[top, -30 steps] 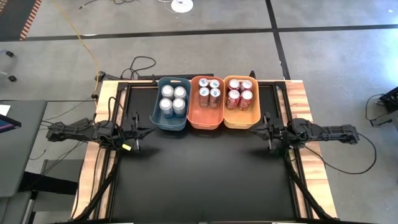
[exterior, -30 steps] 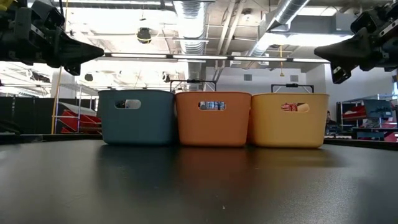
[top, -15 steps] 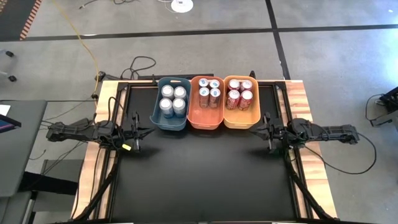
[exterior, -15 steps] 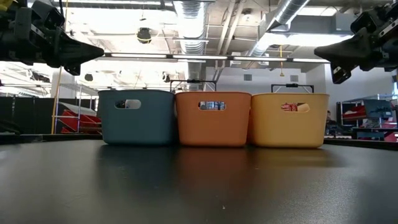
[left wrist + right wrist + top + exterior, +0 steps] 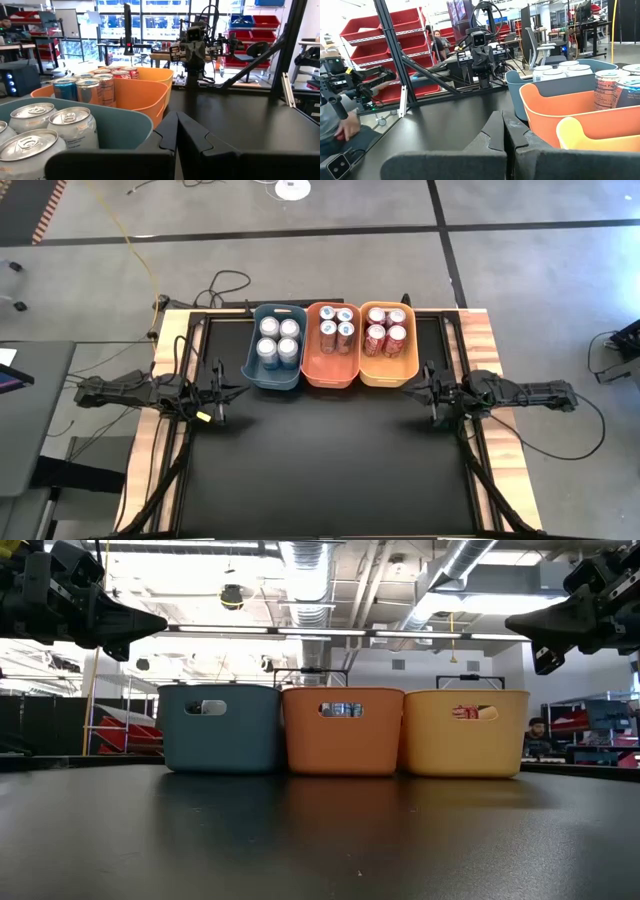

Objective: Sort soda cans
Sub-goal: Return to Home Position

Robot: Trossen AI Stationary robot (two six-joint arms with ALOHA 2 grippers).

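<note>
Three bins stand side by side at the table's far edge, each holding several upright soda cans with silver tops. The blue bin holds pale cans, the orange bin holds blue and pale cans, and the yellow bin holds red cans. My left gripper hangs shut and level above the table, just left of and nearer than the blue bin. My right gripper hangs shut and level just right of and nearer than the yellow bin. Neither holds anything.
The black tabletop stretches bare from the bins to the near edge. Wooden strips border its left and right sides. A person sits beyond the table's left side, and another shows far behind the yellow bin.
</note>
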